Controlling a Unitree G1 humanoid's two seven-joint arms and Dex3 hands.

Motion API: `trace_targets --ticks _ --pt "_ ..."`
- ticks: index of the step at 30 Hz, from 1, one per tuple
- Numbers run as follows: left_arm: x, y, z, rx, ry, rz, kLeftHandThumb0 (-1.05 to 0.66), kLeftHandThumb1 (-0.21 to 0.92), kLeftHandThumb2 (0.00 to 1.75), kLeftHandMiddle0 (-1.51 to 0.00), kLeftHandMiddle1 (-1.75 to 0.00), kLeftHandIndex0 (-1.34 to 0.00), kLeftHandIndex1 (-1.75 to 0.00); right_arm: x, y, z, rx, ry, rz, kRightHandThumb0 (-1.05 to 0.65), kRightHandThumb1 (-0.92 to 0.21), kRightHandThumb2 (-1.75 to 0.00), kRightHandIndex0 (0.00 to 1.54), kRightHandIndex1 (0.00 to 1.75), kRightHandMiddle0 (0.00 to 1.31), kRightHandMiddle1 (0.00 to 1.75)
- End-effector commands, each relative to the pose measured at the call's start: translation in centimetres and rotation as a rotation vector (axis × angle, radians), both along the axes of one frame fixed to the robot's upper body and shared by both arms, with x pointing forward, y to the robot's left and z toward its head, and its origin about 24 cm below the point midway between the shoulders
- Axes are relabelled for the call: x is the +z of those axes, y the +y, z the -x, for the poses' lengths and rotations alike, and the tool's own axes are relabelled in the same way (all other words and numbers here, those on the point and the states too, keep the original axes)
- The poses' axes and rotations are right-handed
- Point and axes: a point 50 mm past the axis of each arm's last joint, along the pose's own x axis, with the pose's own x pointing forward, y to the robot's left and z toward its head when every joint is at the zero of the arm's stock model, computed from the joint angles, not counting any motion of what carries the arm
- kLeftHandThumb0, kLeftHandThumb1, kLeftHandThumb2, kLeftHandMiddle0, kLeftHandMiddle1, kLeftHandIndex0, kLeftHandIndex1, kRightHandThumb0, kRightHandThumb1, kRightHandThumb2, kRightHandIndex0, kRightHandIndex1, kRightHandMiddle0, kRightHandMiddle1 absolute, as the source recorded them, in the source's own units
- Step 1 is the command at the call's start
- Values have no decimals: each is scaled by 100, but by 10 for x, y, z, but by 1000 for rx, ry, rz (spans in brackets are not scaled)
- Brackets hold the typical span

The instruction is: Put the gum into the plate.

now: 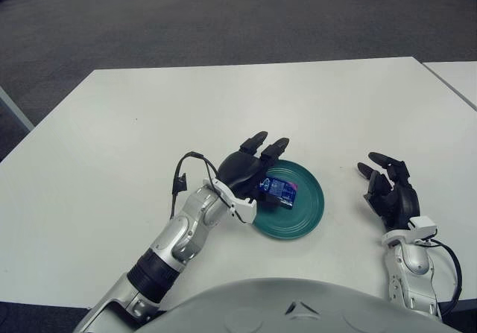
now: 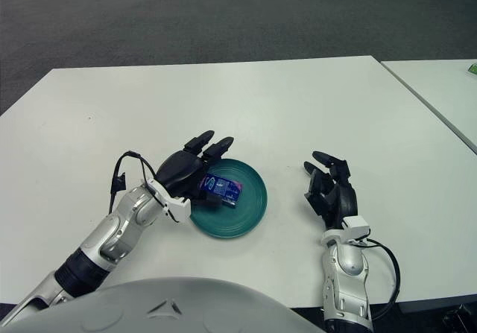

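Note:
A blue gum pack lies inside the dark green plate on the white table. My left hand hovers over the plate's left rim, its fingers spread and lifted off the pack, holding nothing. In the right eye view the same pack shows just right of the left hand. My right hand shows to the right of the plate, fingers spread, holding nothing.
The white table stretches far behind the plate. A second white table's corner shows at the right edge. Grey carpet lies beyond.

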Motion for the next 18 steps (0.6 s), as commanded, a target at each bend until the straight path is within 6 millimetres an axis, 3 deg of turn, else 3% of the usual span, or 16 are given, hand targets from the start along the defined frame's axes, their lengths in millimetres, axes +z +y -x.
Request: trace_targets --ticks 1,2,4,5,7,10,15,18 --pt "4 5 -3 27 -28 5 -105 92 37 0 0 0 0 -22 4 10 0 125 -36 -78 -92 -78 28 54 9 116" --pt "5 6 -4 54 -17 17 -105 92 40 0 0 0 0 -22 4 10 1 127 -32 -78 -92 -79 28 54 9 116" --pt "5 7 -5 87 -2 32 -105 92 50 -5 -1 0 -22 -22 3 10 3 129 -27 -79 -92 -79 28 54 9 117" --pt "5 8 -5 118 6 53 -105 92 51 -5 -1 0 -26 -22 3 9 4 130 -29 -79 -92 -79 28 54 9 117" --pt "6 11 -6 170 16 92 -105 92 54 -18 -4 0 -64 -23 3 9 5 130 -32 -78 -92 -79 28 54 9 117" --pt "7 12 -6 225 20 141 -101 92 52 -31 -8 -4 -97 -22 3 10 6 129 -33 -77 -92 -79 28 53 7 117" --pt "9 17 -5 382 30 419 -86 92 45 -49 -18 -18 -119 -22 5 9 9 126 -22 -78 -92 -81 26 52 5 116" --pt "6 23 -3 447 98 593 -80 92 43 -52 -26 -22 -126 -22 5 9 11 126 -18 -78 -92 -82 26 51 5 115"
